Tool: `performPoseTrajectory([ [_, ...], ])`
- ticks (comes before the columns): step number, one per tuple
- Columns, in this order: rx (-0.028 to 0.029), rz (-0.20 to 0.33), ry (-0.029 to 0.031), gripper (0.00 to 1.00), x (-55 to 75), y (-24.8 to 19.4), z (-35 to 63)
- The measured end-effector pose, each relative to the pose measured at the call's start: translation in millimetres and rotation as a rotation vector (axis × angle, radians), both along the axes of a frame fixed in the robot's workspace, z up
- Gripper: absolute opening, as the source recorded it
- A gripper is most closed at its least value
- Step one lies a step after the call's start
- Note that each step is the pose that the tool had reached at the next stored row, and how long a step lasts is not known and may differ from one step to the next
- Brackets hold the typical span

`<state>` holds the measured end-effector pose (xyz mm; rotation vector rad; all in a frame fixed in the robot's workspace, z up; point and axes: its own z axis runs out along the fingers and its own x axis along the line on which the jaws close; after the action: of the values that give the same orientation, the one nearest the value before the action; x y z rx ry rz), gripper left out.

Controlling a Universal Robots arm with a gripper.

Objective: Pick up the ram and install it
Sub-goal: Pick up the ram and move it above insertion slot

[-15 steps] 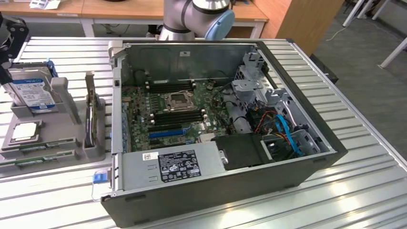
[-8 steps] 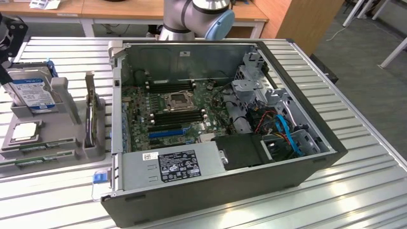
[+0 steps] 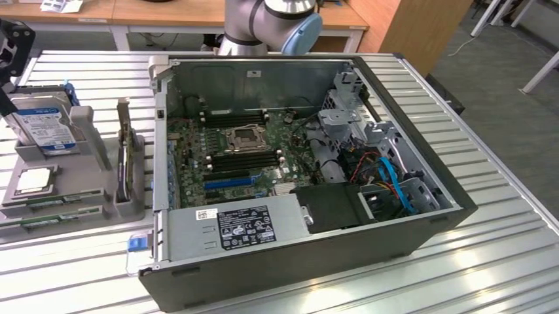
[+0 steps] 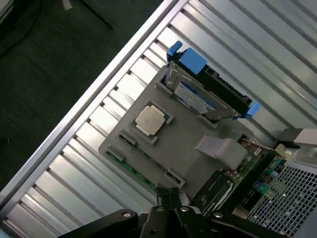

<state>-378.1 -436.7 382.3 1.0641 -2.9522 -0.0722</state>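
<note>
Hovering over the tray [image 4: 188,131], my gripper [image 4: 168,201] is clenched, grasping nothing. The ram [image 3: 57,198] waits in the exterior view's lower left. I think this is the picking-up step, and my fingers must open first.

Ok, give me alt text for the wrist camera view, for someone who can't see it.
The shut gripper hangs over a grey parts holder on a slatted metal table, nearest the green ram slotted along the holder's edge. The holder also carries a silver processor and a hard drive with blue tabs; the computer case stands beside it.
</note>
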Motion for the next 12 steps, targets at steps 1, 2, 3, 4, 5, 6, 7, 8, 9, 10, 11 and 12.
performPoseTrajectory([
  [1,0.0000,0.018,0.0000,0.10,0.0,0.0,0.0],
  [2,0.0000,0.037,0.0000,0.10,0.0,0.0,0.0],
  [3,0.0000,0.055,0.0000,0.10,0.0,0.0,0.0],
  [4,0.0000,0.073,0.0000,0.10,0.0,0.0,0.0],
  [5,0.0000,0.091,0.0000,0.10,0.0,0.0,0.0],
  [6,0.0000,0.109,0.0000,0.10,0.0,0.0,-0.1],
  [7,0.0000,0.127,0.0000,0.10,0.0,0.0,-0.1],
  [8,0.0000,0.147,0.0000,0.10,0.0,0.0,-0.1],
  [9,0.0000,0.165,0.0000,0.10,0.0,0.0,-0.1],
  [10,0.0000,0.183,0.0000,0.10,0.0,0.0,-0.1],
  [11,0.0000,0.201,0.0000,0.10,0.0,0.0,-0.2],
  [12,0.0000,0.218,-0.0001,0.10,0.0,0.0,-0.2],
])
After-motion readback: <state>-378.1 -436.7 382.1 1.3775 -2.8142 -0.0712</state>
